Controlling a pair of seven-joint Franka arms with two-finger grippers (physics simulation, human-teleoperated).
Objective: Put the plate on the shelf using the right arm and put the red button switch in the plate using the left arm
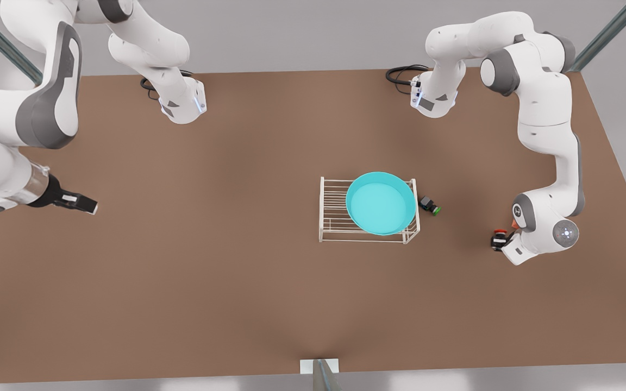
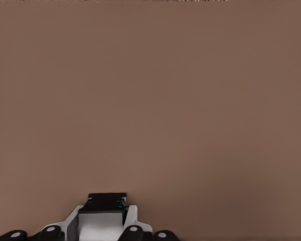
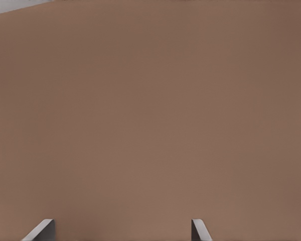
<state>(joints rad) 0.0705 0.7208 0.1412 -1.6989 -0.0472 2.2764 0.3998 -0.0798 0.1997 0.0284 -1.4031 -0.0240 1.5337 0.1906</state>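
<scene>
Brown tabletop [image 1: 237, 304] is carrying a small white wire rack [image 1: 335, 217] bearing the round turquoise plate [image 1: 381, 203], with a green-capped switch [image 1: 430, 206] just beside it. In the left wrist view, the left gripper [image 2: 105, 213] is clamping the dark-bodied red button switch [image 2: 107, 201]. In the right wrist view, the right gripper [image 3: 120, 231] is hanging with fingers spread over the table.

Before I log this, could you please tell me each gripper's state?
Left gripper: closed on the red button switch.
Right gripper: open, holding nothing.
</scene>
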